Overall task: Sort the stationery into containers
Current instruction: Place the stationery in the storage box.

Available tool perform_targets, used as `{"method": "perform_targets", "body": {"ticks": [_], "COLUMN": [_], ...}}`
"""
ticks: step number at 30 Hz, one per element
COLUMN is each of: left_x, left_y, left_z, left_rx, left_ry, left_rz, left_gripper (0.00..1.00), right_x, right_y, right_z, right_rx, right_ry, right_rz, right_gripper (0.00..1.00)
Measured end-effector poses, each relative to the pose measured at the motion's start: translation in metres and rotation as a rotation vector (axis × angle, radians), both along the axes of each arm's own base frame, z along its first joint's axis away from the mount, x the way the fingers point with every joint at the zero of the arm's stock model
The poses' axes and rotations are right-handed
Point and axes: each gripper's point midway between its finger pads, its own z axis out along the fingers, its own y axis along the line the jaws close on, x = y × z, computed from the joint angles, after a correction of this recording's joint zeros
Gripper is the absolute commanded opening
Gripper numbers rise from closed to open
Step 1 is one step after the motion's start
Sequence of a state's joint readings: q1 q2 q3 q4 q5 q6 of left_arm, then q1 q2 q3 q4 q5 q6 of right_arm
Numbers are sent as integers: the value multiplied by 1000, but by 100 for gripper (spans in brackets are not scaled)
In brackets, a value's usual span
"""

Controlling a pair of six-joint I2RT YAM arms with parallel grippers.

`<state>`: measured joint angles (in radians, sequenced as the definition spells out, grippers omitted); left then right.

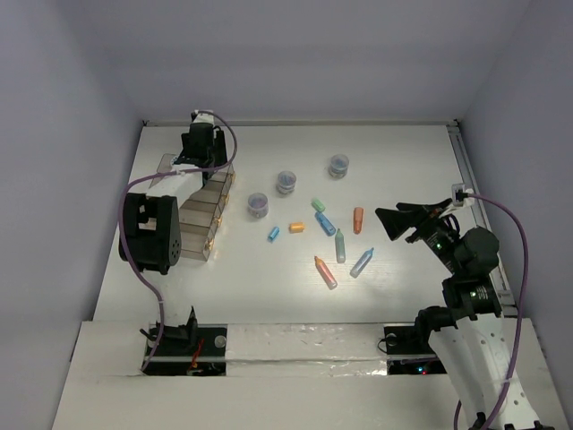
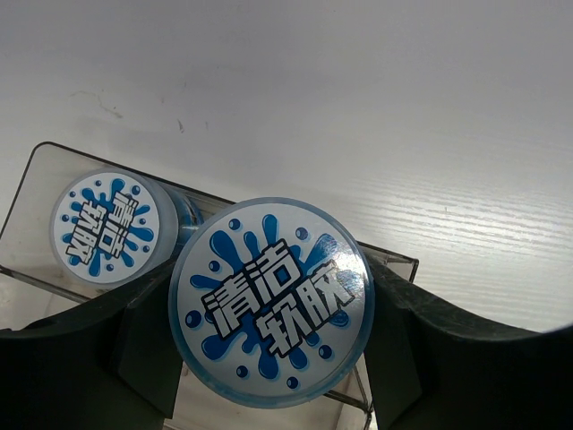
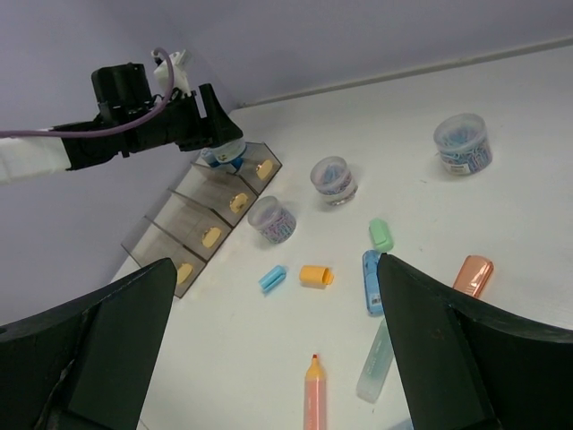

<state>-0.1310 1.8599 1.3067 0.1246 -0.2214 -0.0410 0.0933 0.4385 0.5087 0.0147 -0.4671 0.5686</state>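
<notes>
The left gripper (image 1: 199, 152) is clamping a round jar (image 2: 271, 302) by its sides, its fingers (image 2: 421, 358) partly closed and pressing against the rim. The lid is showing a blue splash print with white Chinese lettering. That jar is hanging over the far-end tray of the tray block (image 1: 201, 215), a stepped row of four clear, brown-tinted compartments; whether it is touching the tray is not clear. A second jar (image 2: 105, 227) with the same lid is already sitting inside that far-end tray. Three more jars (image 1: 286, 182) are standing on the table just right of the tray block, trailing away from it toward the far right. Further right of the block, the markers and some short pieces are lying scattered in green, blue, orange, teal and pink. The right gripper (image 1: 387, 222) is hovering beyond the markers, farthest from the block, its jaws standing fully apart and holding nothing. The table (image 1: 403, 152) is showing a white, faintly wood-grained top, and plain pale lilac-grey walls are closing it in on three sides.
</notes>
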Motion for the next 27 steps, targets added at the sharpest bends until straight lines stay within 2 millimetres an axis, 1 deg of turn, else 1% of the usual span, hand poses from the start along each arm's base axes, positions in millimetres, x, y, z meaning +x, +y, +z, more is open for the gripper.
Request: {"method": "perform_targets", "body": {"ticks": [2,4,5,8,9,11,14,16,18,20,21,22,24,25,27], "left_x": [0,0,0,-2,-1,1,3,3,2,0,-2,-5,-11,-14,-26], "left_y": [0,0,0,1,0,1,0,0,-3,-8,-13,-23,-54,-79,-140], "left_z": [-3,-6,-7,-9,-8,-6,-3,-1,4,14,21,30,51,66,94], "left_rx": [1,2,2,7,7,6,5,4,-2,-7,-7,-8,-5,-7,-21], "left_ry": [4,8,11,16,11,0,-12,-18,-27,-43,-53,-64,-91,-112,-157], "left_rz": [0,0,0,-2,-2,-1,0,-1,-4,-7,-11,-26,-76,-119,-226], "left_gripper": [46,56,63,73,79,86,89,89,88,86,82,80,77,74,69], "right_x": [0,0,-1,-1,-1,-1,-1,-1,-1,-1,-1,-1,0,1,2], "right_y": [0,-1,-1,-1,-1,-2,-2,-2,-2,-2,-2,-2,-2,-1,-2], "right_z": [0,0,0,1,1,1,1,1,1,1,1,1,1,-1,-2], "right_rx": [-3,-5,-6,-6,-6,-8,-10,-11,-11,-11,-11,-11,-12,-12,-13], "right_ry": [-2,-3,-5,-10,-10,-12,-13,-14,-14,-14,-14,-14,-11,-7,1], "right_rz": [-1,-5,-6,-8,-8,-8,-8,-8,-8,-8,-8,-8,-8,-8,-9], "right_gripper": [100,100,100,100,100,100,100,100,100,100,100,100,100,100,100]}}
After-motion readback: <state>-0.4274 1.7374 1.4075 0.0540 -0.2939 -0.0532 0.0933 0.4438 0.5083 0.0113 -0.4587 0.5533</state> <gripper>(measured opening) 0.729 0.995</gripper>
